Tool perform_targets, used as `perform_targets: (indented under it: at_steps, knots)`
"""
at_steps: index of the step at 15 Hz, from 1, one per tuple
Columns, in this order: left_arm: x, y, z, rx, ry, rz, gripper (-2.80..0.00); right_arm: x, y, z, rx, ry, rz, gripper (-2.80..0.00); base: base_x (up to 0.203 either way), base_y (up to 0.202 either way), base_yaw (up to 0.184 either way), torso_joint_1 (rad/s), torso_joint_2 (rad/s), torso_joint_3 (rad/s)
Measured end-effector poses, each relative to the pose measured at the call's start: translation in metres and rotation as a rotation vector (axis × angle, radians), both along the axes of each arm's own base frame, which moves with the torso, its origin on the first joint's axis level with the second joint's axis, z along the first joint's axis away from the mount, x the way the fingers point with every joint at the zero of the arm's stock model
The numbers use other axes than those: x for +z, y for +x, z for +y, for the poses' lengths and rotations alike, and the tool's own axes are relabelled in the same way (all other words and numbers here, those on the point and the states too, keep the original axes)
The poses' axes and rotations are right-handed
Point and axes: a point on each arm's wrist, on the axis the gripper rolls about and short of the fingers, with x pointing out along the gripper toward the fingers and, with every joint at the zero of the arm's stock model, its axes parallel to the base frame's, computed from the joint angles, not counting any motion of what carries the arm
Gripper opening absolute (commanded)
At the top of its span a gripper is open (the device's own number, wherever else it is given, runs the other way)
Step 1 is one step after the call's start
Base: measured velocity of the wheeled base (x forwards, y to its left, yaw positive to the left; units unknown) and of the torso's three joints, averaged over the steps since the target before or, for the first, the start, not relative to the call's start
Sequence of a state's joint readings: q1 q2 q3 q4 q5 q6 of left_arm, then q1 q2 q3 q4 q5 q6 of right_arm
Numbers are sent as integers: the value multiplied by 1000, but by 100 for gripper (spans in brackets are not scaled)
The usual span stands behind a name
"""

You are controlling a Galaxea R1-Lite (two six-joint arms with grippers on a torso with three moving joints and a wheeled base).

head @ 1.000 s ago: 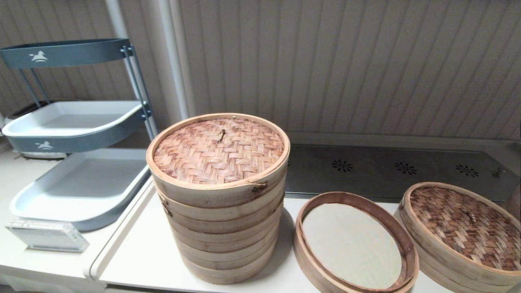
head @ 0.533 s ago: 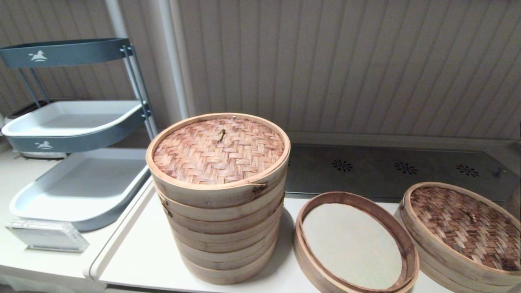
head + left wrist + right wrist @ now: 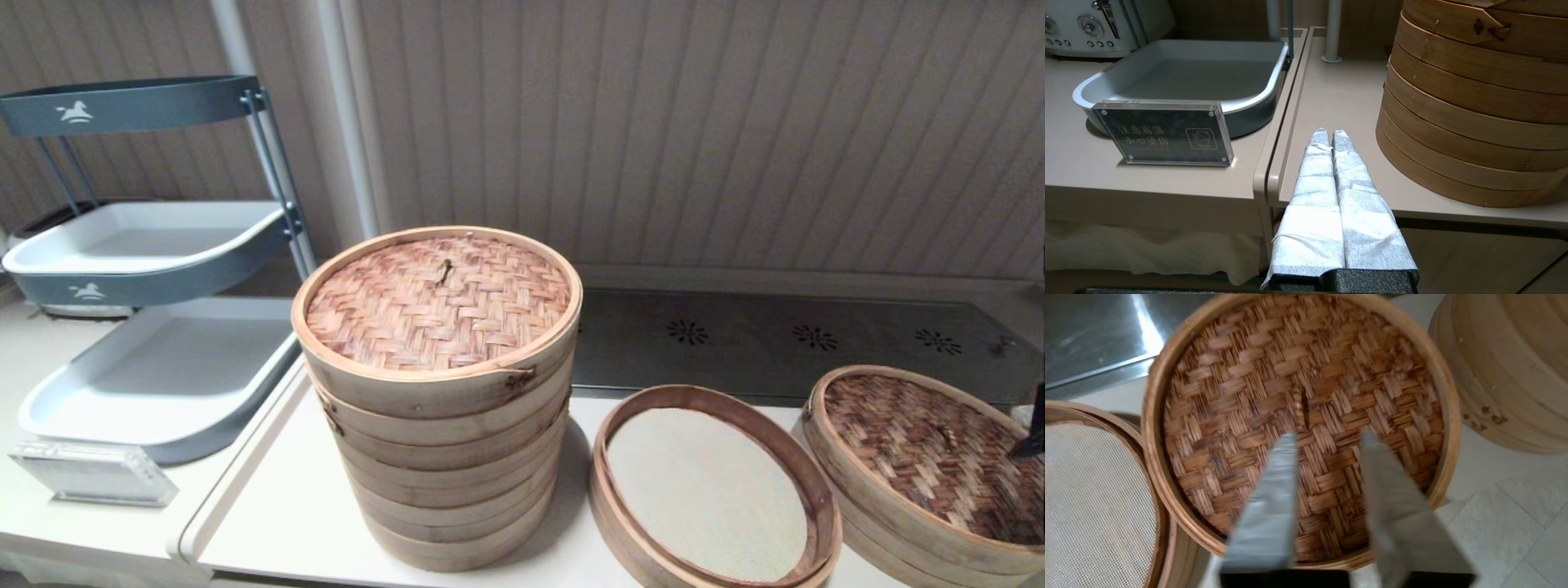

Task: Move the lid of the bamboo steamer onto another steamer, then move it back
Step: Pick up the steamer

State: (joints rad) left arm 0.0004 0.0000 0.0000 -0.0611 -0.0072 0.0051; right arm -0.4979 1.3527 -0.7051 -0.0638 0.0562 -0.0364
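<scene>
The bamboo steamer lid (image 3: 927, 445), brown weave with scorched patches, lies on a shallow basket at the table's right end. My right gripper (image 3: 1329, 435) hovers over it, open, both fingers spread just short of the small centre knot (image 3: 1300, 406) and holding nothing. In the head view only a dark tip of the right gripper (image 3: 1030, 433) shows at the right edge. The other steamer (image 3: 804, 482), with its beige cloth liner, stands uncovered just left of the lid; the right wrist view also catches this steamer (image 3: 1147, 486). My left gripper (image 3: 1330, 132) is shut and parked low by the table's front edge.
The tall pale steamer stack (image 3: 441, 392) with its reddish-tan lid stands left of centre. A grey tiered tray rack (image 3: 155, 245) and an acrylic sign (image 3: 94, 474) are on the left. A steel panel (image 3: 784, 335) runs behind. Another pale bamboo stack (image 3: 1506, 367) is beyond the lid.
My right gripper's dark tip has come into the head view at the right edge, over the lid. The steamers and lid have not moved.
</scene>
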Motion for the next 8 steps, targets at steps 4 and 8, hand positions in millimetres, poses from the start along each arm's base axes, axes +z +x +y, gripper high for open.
perform_targets:
  at_steps: [4,8]
  knots:
    - [0,0,0,0,-1,0,-280,-17,13,-8,2,30,60,0,0,0,0,0,0,0]
    - [0,0,0,0,-1,0,-280,-36,26,-15,2,35,70,0,0,0,0,0,0,0]
